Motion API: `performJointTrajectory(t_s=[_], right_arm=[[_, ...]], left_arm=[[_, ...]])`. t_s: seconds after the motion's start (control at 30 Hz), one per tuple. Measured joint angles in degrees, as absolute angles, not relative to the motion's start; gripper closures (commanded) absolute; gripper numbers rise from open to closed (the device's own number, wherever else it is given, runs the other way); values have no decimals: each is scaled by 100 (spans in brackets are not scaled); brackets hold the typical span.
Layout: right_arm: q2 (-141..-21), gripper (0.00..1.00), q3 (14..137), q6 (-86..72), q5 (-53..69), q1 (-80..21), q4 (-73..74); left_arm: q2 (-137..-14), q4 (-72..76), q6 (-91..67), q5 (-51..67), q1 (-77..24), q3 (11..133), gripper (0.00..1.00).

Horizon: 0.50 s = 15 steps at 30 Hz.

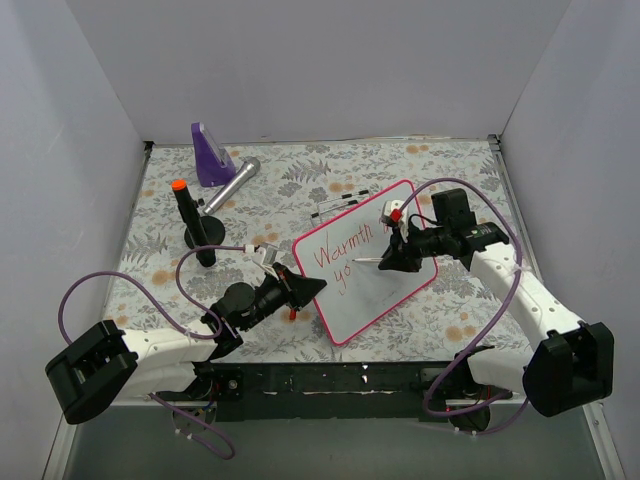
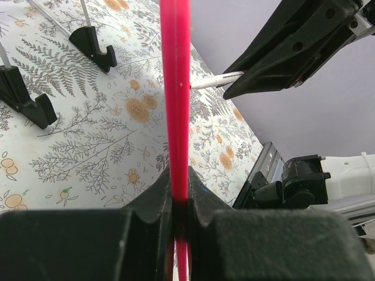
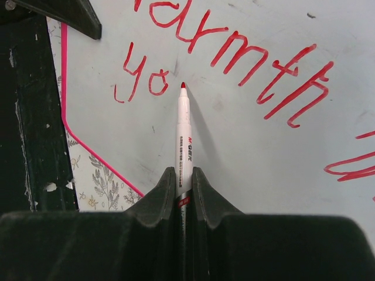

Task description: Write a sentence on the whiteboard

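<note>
The whiteboard [image 1: 385,290] is held up at a tilt over the worktop [image 1: 270,195], a little right of the middle. Its pink frame [image 2: 176,88] is clamped at the near left edge by the left end effector [image 1: 316,287], and it should be held steady there while the writing is done. The red marker [image 3: 183,134] is clamped in the right end effector [image 1: 392,262], its tip just right of "yo" in the second line of the sentence [image 1: 345,248]; whether it touches cannot be told. The next letter is best made with light, even pressure and small strokes level with "yo", so that the board is not pushed out of the hold.
</note>
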<state>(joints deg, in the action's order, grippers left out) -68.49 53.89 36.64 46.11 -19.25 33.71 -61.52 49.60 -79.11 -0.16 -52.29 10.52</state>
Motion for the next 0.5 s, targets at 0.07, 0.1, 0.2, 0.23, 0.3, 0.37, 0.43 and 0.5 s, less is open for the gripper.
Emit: performJointTrajectory(t_s=[0.07, 0.1, 0.2, 0.23, 0.3, 0.37, 0.43, 0.5], right_arm=[[-6877, 99, 5376, 3662, 4622, -1933, 3371], [-6904, 99, 5367, 3664, 4624, -1946, 3371], [-6936, 99, 5336, 3664, 4635, -1962, 3371], [-6938, 99, 5328, 3667, 4646, -1962, 3371], [-6936, 99, 5282, 3669, 4663, -1962, 3369], [-6936, 99, 5223, 3677, 4678, -1962, 3378], [-6925, 99, 5159, 3708, 4696, -1962, 3393], [-6901, 99, 5098, 3743, 4694, -1962, 3417]], left_arm=[[-6152, 4965, -7907, -8, -5229, 1052, 100], [-6152, 4965, -7907, -3, -5229, 1052, 100], [-6152, 4967, -7907, -1, -5229, 1052, 100], [-6152, 4967, -7909, -1, -5229, 1052, 100], [-6152, 4967, -7909, -1, -5229, 1052, 100], [-6152, 4965, -7913, -3, -5229, 1052, 100], [-6152, 4965, -7915, -3, -5229, 1052, 100], [-6152, 4963, -7918, -5, -5227, 1052, 100]])
